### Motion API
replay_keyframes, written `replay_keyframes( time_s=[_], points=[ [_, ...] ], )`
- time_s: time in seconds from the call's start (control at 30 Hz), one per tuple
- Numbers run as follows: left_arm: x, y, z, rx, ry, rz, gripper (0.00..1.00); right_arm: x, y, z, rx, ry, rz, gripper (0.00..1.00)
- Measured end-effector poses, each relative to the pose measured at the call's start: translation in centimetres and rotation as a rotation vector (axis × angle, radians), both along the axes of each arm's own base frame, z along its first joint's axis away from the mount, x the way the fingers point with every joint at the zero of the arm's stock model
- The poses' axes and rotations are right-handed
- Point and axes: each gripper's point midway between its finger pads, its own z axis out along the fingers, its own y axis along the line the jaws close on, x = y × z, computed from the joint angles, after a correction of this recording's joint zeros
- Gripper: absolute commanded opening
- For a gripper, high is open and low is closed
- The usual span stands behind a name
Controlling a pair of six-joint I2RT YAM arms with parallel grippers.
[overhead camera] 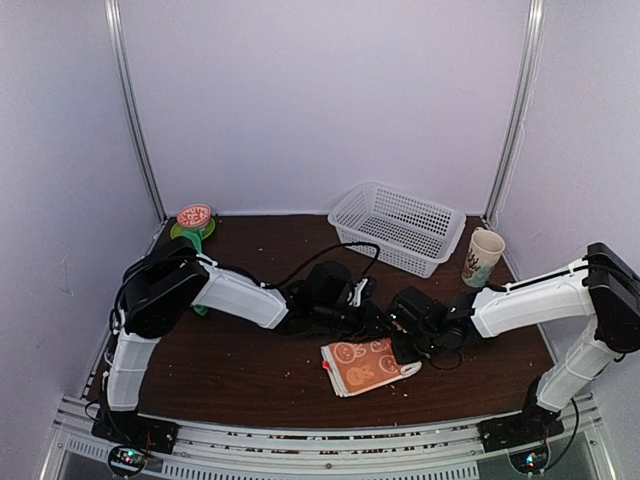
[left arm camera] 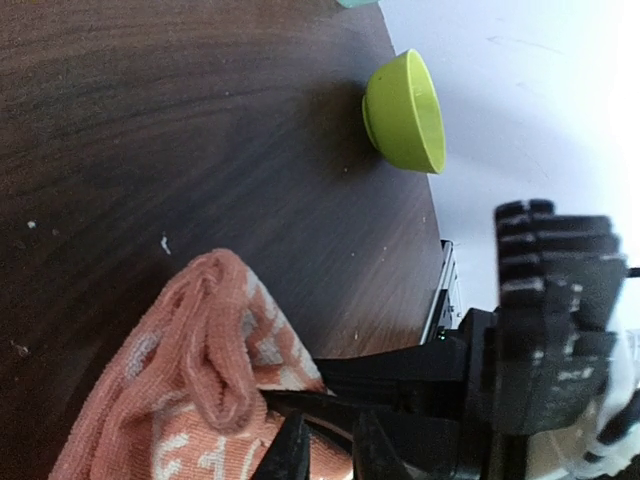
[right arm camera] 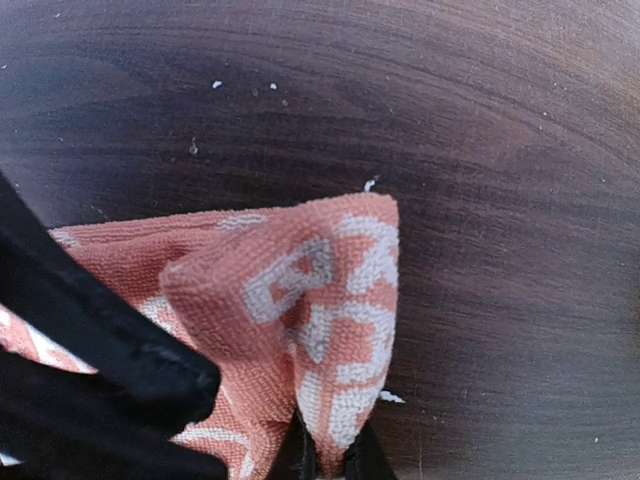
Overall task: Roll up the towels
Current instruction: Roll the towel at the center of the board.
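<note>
A peach-orange towel [overhead camera: 368, 366] with white bunny prints lies partly folded on the dark table, near the front middle. Both grippers meet at its far edge. My right gripper [overhead camera: 408, 350] is shut on a raised corner of the towel [right arm camera: 330, 300], which stands up in a pinched fold between the tips of the right gripper [right arm camera: 330, 465]. My left gripper [overhead camera: 375, 322] sits just left of it. In the left wrist view the fingers of the left gripper [left arm camera: 330, 460] stand close together over the bunched towel [left arm camera: 200, 380], with cloth between them. The right arm's black gripper body [left arm camera: 540, 330] looms beside them.
A white plastic basket [overhead camera: 398, 226] stands at the back right, and a printed cup [overhead camera: 483, 257] is to its right. A lime-green bowl [overhead camera: 192, 232] [left arm camera: 405, 110] sits at the back left corner. A black cable [overhead camera: 330, 255] loops over the table behind the grippers.
</note>
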Motion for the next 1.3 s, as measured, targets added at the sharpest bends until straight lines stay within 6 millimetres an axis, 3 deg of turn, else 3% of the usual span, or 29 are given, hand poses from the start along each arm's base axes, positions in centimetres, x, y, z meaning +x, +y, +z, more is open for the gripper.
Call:
replay_keyframes(
  time_s=[0.3, 0.73, 1.07, 1.3],
  points=[
    [-0.1, 0.3, -2.7, 0.075, 0.038, 0.002, 0.12, -0.1, -0.1, 0.3, 0.007, -0.006, 0.004, 0.00],
    [0.0, 1.6, -4.9, 0.180, 0.024, 0.019, 0.02, -0.7, 0.5, 1.8, 0.047, -0.013, 0.045, 0.00],
    [0.2, 1.5, -4.8, 0.193, 0.007, 0.016, 0.01, -1.2, 1.6, 3.2, 0.117, -0.013, 0.076, 0.00],
    [0.2, 1.7, -5.0, 0.201, 0.004, 0.015, 0.03, -0.9, 1.1, 2.5, 0.080, -0.021, 0.063, 0.00]
  ],
)
